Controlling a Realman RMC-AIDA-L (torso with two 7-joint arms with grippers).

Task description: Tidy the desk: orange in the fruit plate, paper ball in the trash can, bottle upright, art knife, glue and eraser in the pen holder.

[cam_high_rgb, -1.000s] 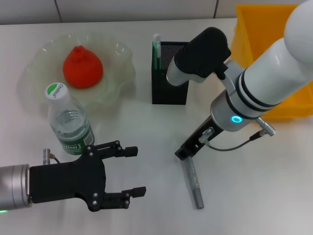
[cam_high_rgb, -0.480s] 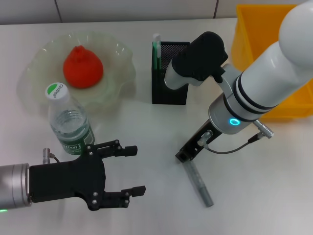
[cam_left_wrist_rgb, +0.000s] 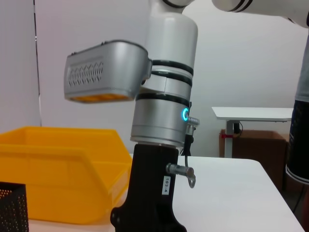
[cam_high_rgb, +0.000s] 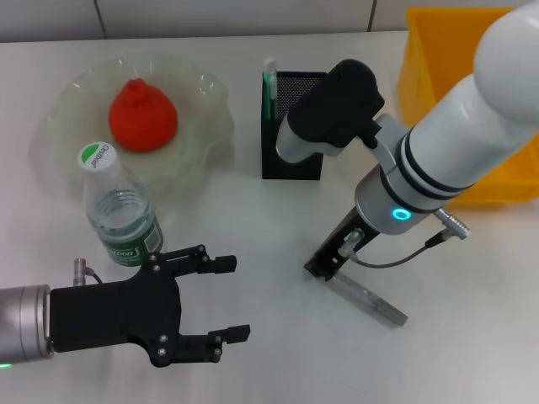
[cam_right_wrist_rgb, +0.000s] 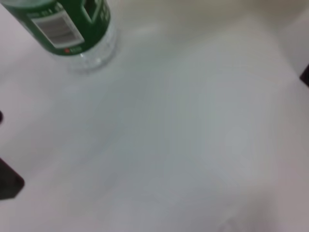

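The grey knife on the worktop has swung from pointing toward the robot to slanting rightward, one end under the right gripper. Whether its fingers hold it, I cannot tell. The left gripper waits, fingers apart.

Table: fruit plate at far left, orange in it. Bottle upright, just in front of the plate. Left gripper in front of and to the right of the bottle, near the table's front edge. Pen holder at far centre, right of the plate, with a glue stick standing in its left side. Bin at far right. Right gripper in front of the pen holder; art knife lying on the table, one end at that gripper, running right and forward.
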